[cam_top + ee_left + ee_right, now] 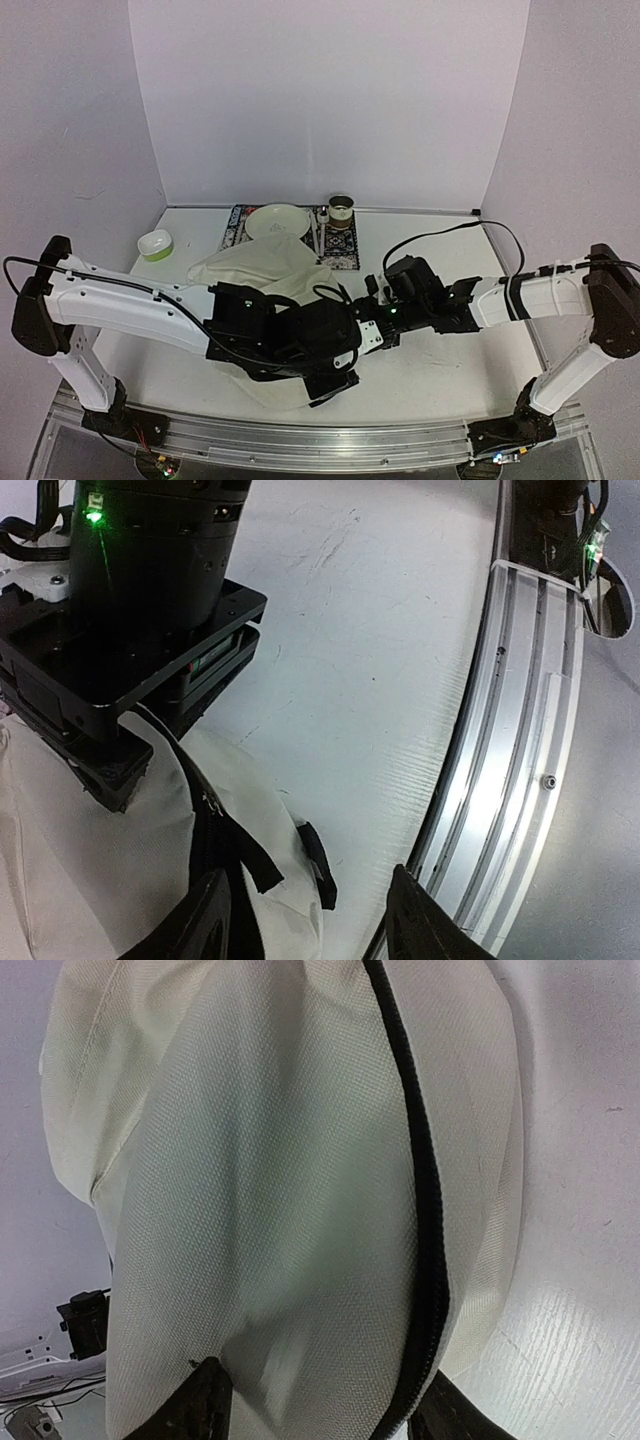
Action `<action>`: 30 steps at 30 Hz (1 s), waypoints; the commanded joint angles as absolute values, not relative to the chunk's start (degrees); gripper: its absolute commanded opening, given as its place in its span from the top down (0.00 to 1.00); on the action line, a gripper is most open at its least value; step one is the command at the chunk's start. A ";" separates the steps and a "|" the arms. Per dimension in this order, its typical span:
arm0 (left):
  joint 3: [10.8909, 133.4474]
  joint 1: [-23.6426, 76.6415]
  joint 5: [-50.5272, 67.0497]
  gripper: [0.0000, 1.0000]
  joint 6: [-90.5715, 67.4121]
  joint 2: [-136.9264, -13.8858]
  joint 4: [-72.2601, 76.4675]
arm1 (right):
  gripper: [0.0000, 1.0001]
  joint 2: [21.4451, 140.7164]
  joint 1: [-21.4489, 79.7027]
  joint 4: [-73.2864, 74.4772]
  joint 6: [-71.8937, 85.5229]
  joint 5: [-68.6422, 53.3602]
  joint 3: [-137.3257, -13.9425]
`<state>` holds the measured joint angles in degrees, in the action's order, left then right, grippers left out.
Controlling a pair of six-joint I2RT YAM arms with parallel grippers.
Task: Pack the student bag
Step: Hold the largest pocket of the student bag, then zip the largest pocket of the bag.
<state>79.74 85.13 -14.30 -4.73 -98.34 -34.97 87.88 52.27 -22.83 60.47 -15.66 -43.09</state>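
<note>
Top external: student bag (265,265) under both arms, contents hidden.

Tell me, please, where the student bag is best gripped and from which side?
Probably at the black zipper seam on the student bag: it runs as a firmer ridge over soft, bulging cloth lying on the table. Come from above, jaws across the seam, pinching a fold.

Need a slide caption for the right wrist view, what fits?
The right end effector straddles the cream student bag, black zipper running down its fabric, white table alongside.
</note>
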 commanded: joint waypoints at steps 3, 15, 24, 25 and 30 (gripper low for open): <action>83.61 85.82 -17.52 0.49 -1.13 -101.52 -37.80 | 0.43 87.87 52.23 -24.60 60.64 -17.23 -42.55; 87.28 86.08 -24.22 0.65 -0.19 -106.67 -39.91 | 0.45 87.66 52.26 -24.74 60.46 -17.51 -42.54; 87.43 86.10 -26.02 1.00 -2.77 -105.41 -41.72 | 0.48 87.29 52.09 -24.78 59.93 -16.81 -42.27; 87.41 86.08 -25.63 1.00 -3.24 -105.13 -42.02 | 0.50 87.28 51.91 -24.79 59.87 -16.79 -42.23; 86.28 86.05 -22.67 1.00 -6.00 -102.38 -42.70 | 0.58 86.35 49.86 -24.78 59.18 -16.70 -41.53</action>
<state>84.42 85.89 -24.00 -3.03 -106.88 -41.08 87.88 51.58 -23.69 60.07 -16.17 -42.53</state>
